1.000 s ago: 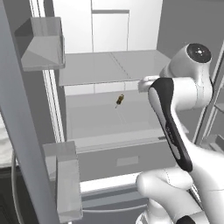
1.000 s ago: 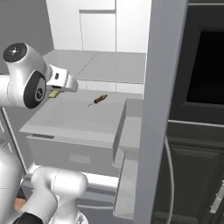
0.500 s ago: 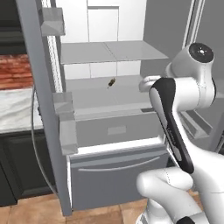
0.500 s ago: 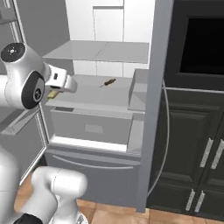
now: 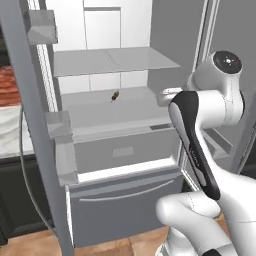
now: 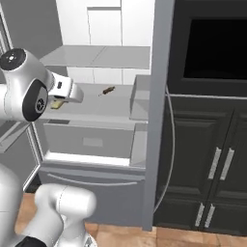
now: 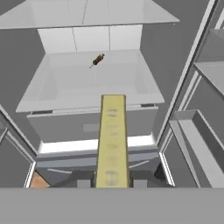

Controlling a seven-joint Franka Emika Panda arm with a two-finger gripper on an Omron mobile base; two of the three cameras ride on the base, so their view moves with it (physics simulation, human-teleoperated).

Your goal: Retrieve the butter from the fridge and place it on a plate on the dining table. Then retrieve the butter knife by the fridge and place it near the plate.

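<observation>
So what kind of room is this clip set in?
A simulated home kitchen, most likely: a tall grey steel fridge stands open with white shelves, dark panelled cabinets sit beside it under a black built-in oven, and the floor is terracotta tile.

A small brown-and-yellow oblong item [image 5: 115, 96] lies on the white shelf, toward its back, well apart from everything else; it is too small to say what it is. To the right stands a tall run of dark panelled cabinets [image 6: 212, 159] with slim silver bar handles [image 6: 214, 163], and set into it above is a black glass-fronted built-in oven [image 6: 214, 48]. Warm tan tiled floor [image 6: 193, 236] shows along the bottom. Off to the left, a strip of red brick wall [image 5: 6, 85] sits above a pale marble countertop [image 5: 10, 132] over a dark base.
</observation>
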